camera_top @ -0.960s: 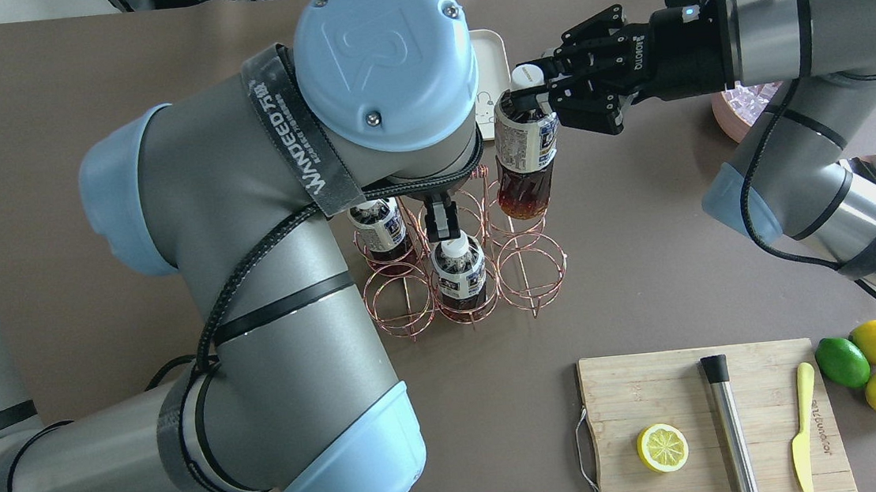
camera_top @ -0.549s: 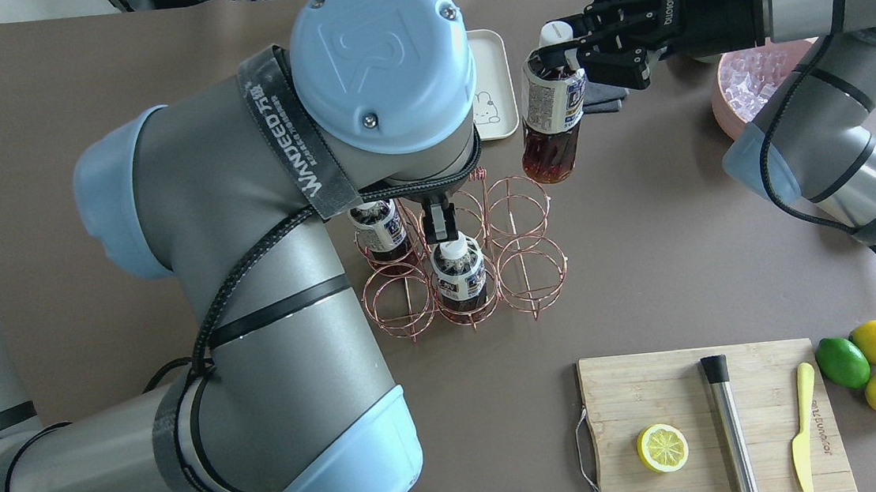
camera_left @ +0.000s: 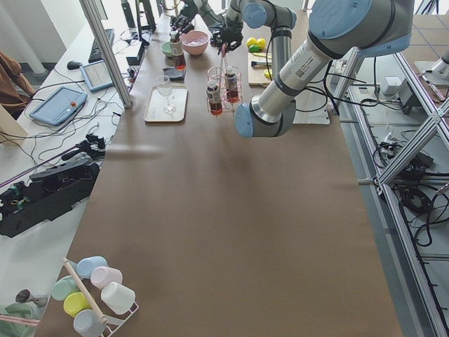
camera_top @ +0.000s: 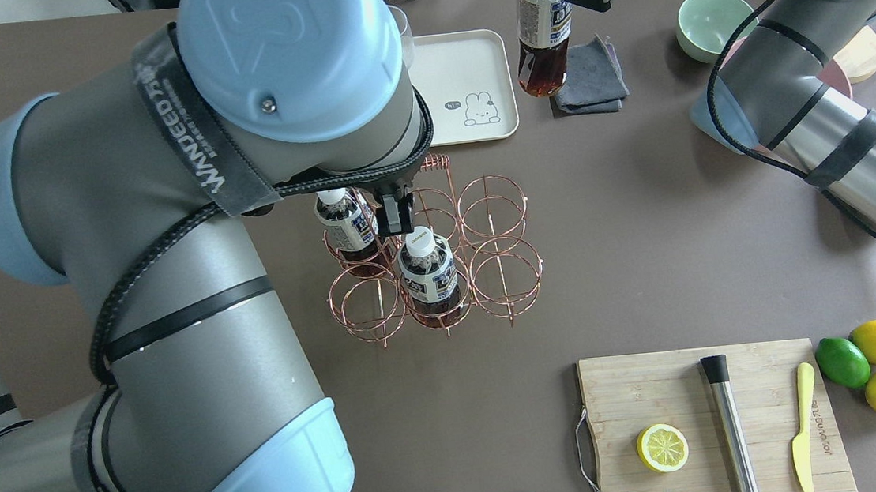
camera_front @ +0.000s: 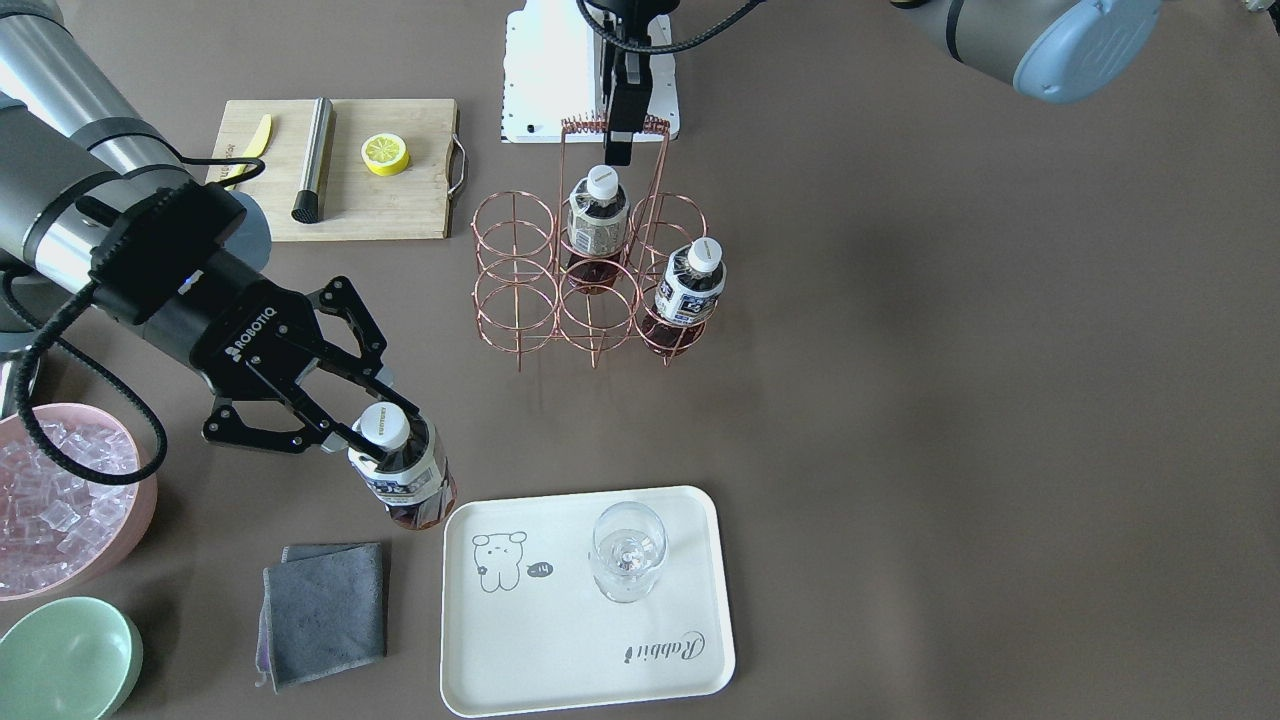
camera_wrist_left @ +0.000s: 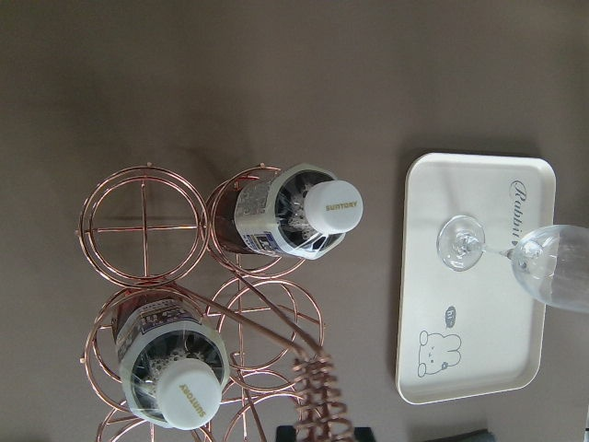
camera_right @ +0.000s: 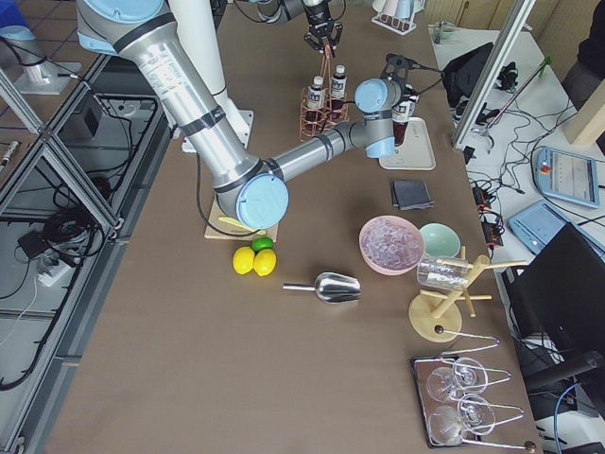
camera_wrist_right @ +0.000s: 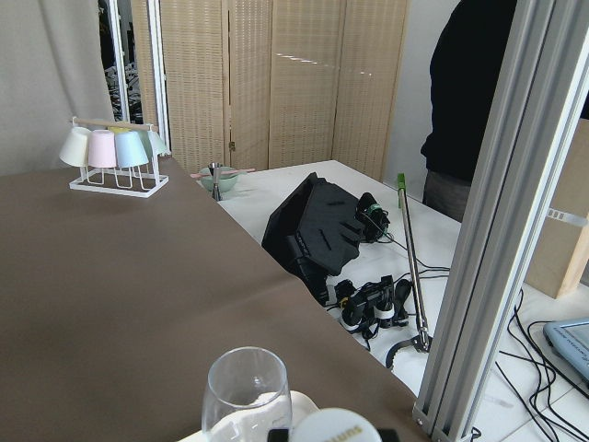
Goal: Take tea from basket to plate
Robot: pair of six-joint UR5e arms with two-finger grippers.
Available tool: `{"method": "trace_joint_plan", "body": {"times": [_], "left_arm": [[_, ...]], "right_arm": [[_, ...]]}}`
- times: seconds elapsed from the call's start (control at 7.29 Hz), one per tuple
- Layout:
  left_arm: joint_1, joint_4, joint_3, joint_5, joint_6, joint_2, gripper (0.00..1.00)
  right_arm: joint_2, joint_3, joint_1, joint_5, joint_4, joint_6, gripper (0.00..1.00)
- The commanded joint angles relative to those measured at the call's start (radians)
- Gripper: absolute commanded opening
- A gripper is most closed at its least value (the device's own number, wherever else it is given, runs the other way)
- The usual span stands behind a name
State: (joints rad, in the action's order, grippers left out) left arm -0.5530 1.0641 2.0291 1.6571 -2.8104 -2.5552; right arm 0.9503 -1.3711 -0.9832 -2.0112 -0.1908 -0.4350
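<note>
My right gripper (camera_front: 378, 438) is shut on the neck of a tea bottle (camera_front: 405, 478) with a white cap and holds it upright above the table. The bottle hangs just off the far-left corner of the cream plate (camera_front: 560, 660), next to the grey cloth; it also shows in the overhead view (camera_top: 543, 39). The copper wire basket (camera_front: 515, 265) hangs over mid-table with two more tea bottles (camera_front: 597, 215) (camera_front: 690, 285) in its cells. My left gripper (camera_front: 620, 140) is above the basket, shut on its coiled handle (camera_front: 585, 123).
A wine glass (camera_front: 627, 550) stands on the plate. A grey cloth (camera_front: 325, 610), a green bowl (camera_front: 65, 660) and a pink bowl of ice (camera_front: 60, 500) lie beside the plate. A cutting board (camera_front: 390, 205) with a lemon half lies beyond the basket.
My right gripper has carried the bottle away from the basket to beside the plate. My left arm and the basket have shifted a little to the right in the front view.
</note>
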Motion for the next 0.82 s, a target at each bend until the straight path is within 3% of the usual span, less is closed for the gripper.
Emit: {"method": "trace_joint_plan", "body": {"times": [0.0, 0.27, 0.55, 0.69], "left_arm": [[-0.043, -0.004, 0.145, 0.003, 0.101, 0.108, 0.0], [-0.099, -0.007, 0.172, 0.023, 0.16, 0.144, 0.0], [-0.285, -0.004, 0.18, 0.221, 0.274, 0.24, 0.0], [-0.339, 0.0, 0.18, 0.255, 0.322, 0.289, 0.0]], "right_arm": [[-0.07, 0.185, 0.101, 0.236, 0.156, 0.001, 0.0], [-0.125, 0.317, 0.158, 0.349, 0.247, -0.005, 0.0], [-0.146, 0.418, 0.167, 0.365, 0.318, -0.005, 0.0], [-0.146, 0.463, 0.167, 0.371, 0.362, -0.005, 0.0]]}}
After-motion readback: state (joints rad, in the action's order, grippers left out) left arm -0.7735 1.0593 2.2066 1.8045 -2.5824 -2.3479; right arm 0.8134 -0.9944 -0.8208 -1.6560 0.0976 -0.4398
